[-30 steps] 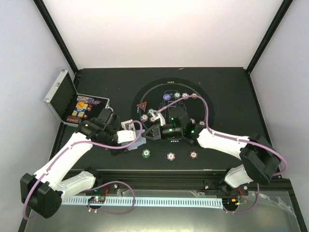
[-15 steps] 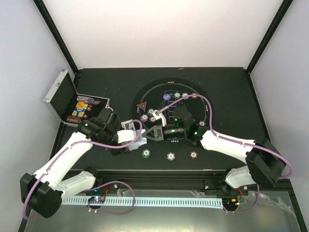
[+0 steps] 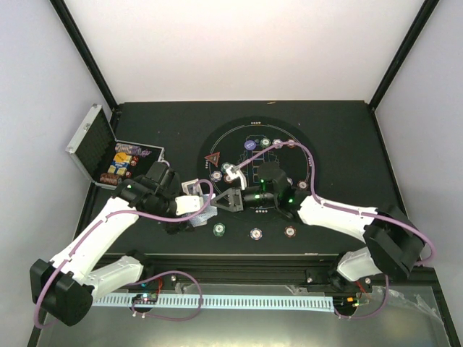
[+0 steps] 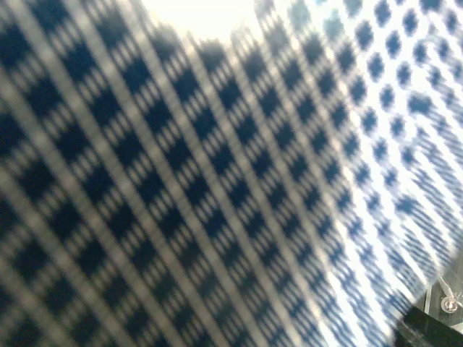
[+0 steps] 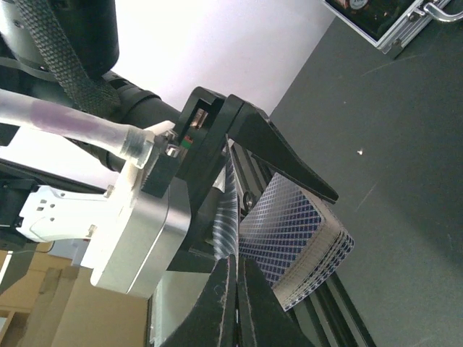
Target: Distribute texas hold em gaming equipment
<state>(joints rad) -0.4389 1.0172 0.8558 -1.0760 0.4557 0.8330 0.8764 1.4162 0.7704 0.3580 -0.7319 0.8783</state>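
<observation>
My left gripper [image 3: 204,210] is shut on a deck of blue-chequered playing cards [image 5: 300,235] near the table's front left. My right gripper [image 5: 236,266] reaches across to it. It is shut on the edge of one card [image 5: 231,206] that stands apart from the deck. That card's back [image 4: 217,181] fills the left wrist view and hides the left fingers. Green [image 3: 218,230], purple [image 3: 255,233] and red-brown [image 3: 290,231] chips lie in a row near the front edge. More chips [image 3: 278,143], a purple button [image 3: 249,144] and the red triangle marker [image 3: 212,159] lie on the round mat [image 3: 318,163].
The open silver case [image 3: 90,141] stands at the left with chips inside it [image 3: 119,163]. The right arm's purple cable [image 3: 307,163] arcs over the mat. A black rail [image 3: 239,262] runs along the table's front edge.
The right arm's wrist and elbow have shifted slightly, while its gripper stays at the deck. The left arm has not moved.
</observation>
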